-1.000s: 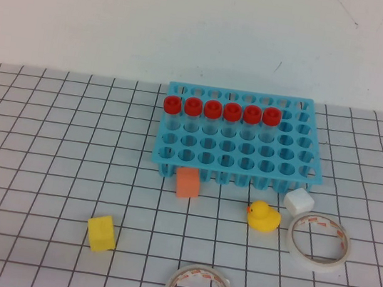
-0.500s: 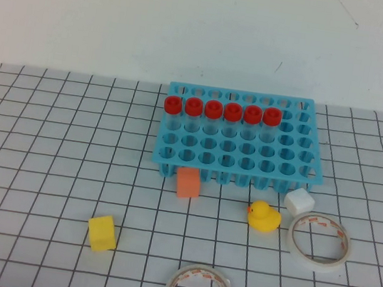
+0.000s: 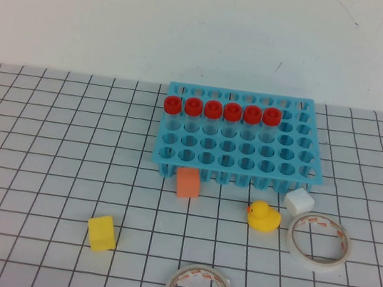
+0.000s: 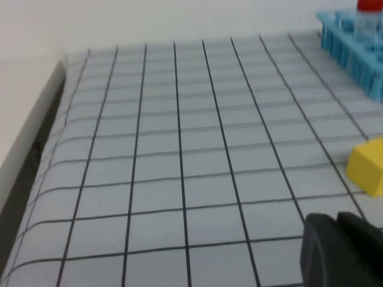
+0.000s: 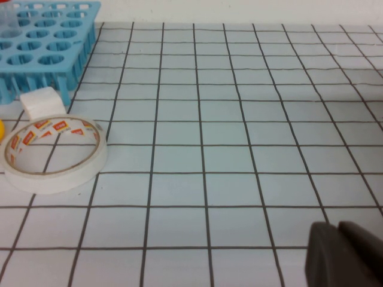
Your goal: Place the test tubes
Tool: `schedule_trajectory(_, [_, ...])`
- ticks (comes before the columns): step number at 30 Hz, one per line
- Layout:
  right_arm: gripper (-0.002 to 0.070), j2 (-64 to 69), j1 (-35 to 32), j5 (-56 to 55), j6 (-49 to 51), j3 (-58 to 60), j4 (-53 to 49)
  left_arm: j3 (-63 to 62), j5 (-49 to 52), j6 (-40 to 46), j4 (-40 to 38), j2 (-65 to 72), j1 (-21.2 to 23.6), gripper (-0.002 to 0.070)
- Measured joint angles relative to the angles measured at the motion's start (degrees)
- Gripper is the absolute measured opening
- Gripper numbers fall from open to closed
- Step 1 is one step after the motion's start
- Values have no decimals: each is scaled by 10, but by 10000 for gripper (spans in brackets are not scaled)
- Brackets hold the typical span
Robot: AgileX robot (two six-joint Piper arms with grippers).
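Where grid mat [image 3: 44, 165] meets wall [image 3: 195, 21] | left gripper [image 4: 336, 224], right gripper [image 5: 338, 232] closed, low

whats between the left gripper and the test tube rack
The yellow cube, seen in the left wrist view; the rest is bare. The left gripper is shut, low on the near left side; the right gripper, shut, near right.

Six clear test tubes [image 3: 212, 118] with red caps stand upright, side by side in one row running from 9 to 3 o'clock, starting at the left edge of the blue rack [image 3: 291, 160]. The rack sits flat on the table toward 12 o'clock.
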Motion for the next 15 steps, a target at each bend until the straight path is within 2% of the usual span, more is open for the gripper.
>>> schedule_trajectory(8, [-1,0,0,0,0,0,0,-1,28,55,-4,0,0,-1])
schedule_trajectory(15, [-1,0,0,0,0,0,0,-1,28,62,-7,0,0,-1])
